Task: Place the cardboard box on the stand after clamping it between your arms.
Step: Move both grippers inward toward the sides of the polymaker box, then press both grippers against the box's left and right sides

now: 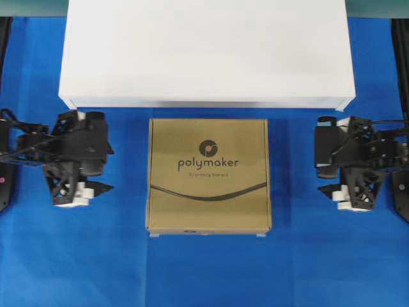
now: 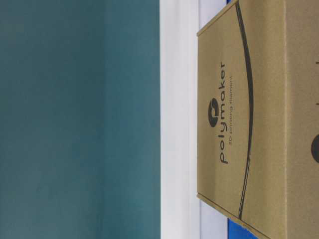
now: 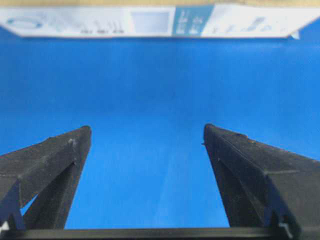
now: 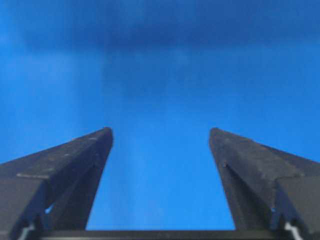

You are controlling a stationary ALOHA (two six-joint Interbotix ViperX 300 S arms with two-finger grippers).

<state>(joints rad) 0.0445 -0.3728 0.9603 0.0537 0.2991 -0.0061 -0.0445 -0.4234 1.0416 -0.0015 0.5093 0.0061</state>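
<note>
A: Where's the cardboard box (image 1: pixel 209 175)?

B: Flat on the blue desk (image 1: pixel 204 268), just at six o'clock of the white stand (image 1: pixel 206 54), not on it. It's square, no real long axis.

A: And the claws?

B: The left claw (image 1: pixel 94 173) sits at the box's nine o'clock, the right claw (image 1: pixel 327 173) at three, each well apart from it and about equally far. Both are spread wide, pinching nothing, pointing inward at the box's side walls.

robot lab bench, blue cloth (image 1: pixel 204 268), plain teal backdrop (image 2: pixel 75 119), black arm (image 1: pixel 25 147) at each side
</note>
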